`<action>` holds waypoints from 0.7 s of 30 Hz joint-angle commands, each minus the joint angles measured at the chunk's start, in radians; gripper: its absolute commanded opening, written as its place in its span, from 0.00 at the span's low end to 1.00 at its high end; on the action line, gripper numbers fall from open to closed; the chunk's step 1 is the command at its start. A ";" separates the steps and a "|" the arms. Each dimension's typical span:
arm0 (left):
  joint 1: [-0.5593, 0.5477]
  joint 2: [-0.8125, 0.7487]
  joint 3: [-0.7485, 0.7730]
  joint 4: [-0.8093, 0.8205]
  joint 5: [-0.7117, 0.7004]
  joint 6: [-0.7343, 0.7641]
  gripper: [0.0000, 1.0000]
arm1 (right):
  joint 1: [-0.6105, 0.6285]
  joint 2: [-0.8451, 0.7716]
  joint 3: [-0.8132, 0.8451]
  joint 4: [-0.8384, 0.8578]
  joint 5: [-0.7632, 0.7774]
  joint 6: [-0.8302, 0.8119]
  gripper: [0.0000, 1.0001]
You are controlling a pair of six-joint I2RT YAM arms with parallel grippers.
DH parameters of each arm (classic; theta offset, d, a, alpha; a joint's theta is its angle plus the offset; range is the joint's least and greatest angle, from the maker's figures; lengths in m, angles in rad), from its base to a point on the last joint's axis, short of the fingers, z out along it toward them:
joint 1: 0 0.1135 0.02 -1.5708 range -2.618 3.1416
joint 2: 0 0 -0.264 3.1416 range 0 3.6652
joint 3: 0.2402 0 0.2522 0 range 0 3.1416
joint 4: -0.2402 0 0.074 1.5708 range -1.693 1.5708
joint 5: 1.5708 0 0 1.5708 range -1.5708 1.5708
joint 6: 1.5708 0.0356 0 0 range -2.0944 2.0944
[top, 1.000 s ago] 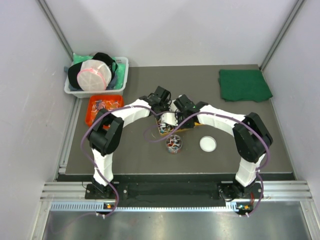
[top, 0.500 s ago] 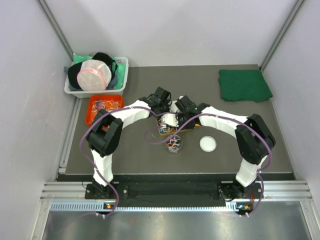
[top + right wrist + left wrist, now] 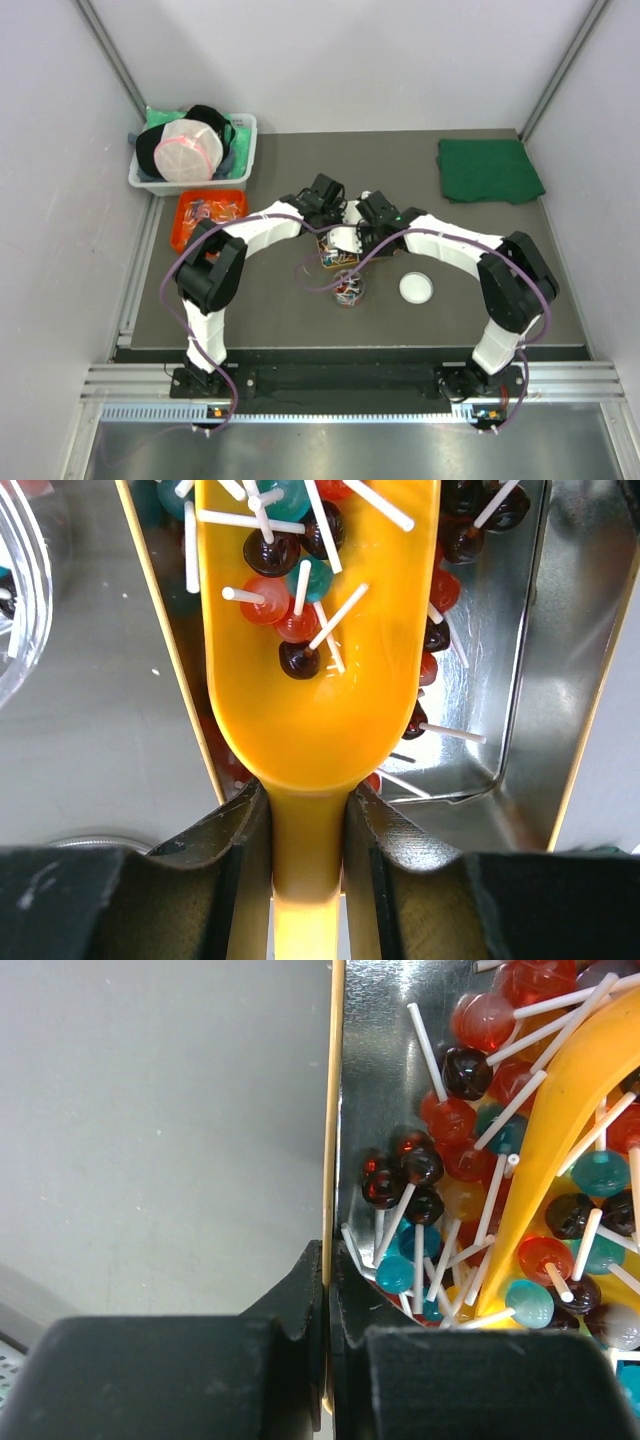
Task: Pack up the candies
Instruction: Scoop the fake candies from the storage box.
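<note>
right gripper (image 3: 308, 805) clamped on orange scoop (image 3: 335, 715) handle | candies (image 3: 290, 610) in scoop bowl, just ahead of fingertips | left gripper (image 3: 325, 1272) pinched tight on metal tray (image 3: 365, 1080) wall

Both arms rise from their bases, bend at the elbow and reach inward to meet at the tray (image 3: 365, 1080). The left arm (image 3: 260, 225) comes in from the tray's left side. The left claw (image 3: 326, 1290) is clamped tight on the tray's thin upright wall, one finger outside it and one inside. The right arm (image 3: 450, 240) comes in from the tray's right side, and the right claw (image 3: 310, 830) pinches the handle of the scoop (image 3: 330, 710) between both fingers.
</note>
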 commanded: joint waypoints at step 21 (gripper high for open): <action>-0.087 0.065 0.013 -0.177 0.138 0.086 0.26 | -0.120 -0.072 0.050 0.279 0.083 0.102 0.00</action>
